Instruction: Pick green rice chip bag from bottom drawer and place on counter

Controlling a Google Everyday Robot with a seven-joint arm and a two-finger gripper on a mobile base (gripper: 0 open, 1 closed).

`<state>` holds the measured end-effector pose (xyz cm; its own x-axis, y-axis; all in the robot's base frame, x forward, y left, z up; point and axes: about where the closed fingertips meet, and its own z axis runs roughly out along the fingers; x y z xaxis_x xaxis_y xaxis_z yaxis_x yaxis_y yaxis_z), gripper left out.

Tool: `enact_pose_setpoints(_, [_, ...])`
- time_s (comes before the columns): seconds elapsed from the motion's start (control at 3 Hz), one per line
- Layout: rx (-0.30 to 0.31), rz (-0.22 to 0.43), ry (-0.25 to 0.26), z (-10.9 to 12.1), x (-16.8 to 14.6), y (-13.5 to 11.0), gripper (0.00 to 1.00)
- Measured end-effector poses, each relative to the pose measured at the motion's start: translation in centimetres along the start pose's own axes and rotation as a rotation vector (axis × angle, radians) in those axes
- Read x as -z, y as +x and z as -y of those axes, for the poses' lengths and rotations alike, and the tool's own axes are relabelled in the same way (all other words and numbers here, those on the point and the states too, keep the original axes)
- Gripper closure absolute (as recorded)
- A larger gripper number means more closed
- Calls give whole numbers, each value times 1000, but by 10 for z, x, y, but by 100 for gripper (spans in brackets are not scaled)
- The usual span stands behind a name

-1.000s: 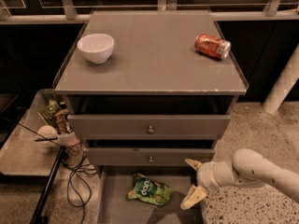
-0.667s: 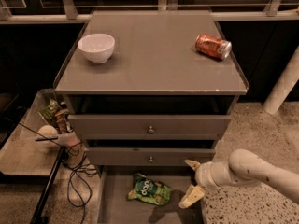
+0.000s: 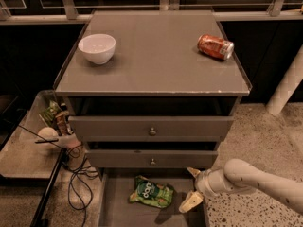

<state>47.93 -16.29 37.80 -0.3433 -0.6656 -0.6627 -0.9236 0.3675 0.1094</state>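
The green rice chip bag [image 3: 150, 192] lies flat in the open bottom drawer [image 3: 118, 207], near its back and midway between its sides. My gripper [image 3: 191, 189] hangs over the right part of the drawer, a short way to the right of the bag and not touching it. Its two cream fingers are spread apart and hold nothing. The white arm [image 3: 258, 179] comes in from the lower right. The counter [image 3: 156, 56] is the grey top of the cabinet above.
A white bowl [image 3: 96, 48] stands at the counter's left and an orange soda can [image 3: 215, 47] lies at its right. Two upper drawers with knobs [image 3: 152, 131] sit slightly open. A low side table [image 3: 33, 141] with clutter and cables [image 3: 78, 174] is to the left.
The gripper has shifted slightly left toward the bag; the bag and the counter items have not moved.
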Motion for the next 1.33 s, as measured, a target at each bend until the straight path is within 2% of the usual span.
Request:
enact_pose_setpoints(0.33, [-20,-7,28,8,-23,25,0])
enact_pose_setpoints(0.67, [-13,4,41,11,-47,47,0])
enact_pose_setpoints(1.0, [68,55,9,5,-79,61,0])
enact_pose_setpoints(1.33, [211,112,7,-1,-115,62,0])
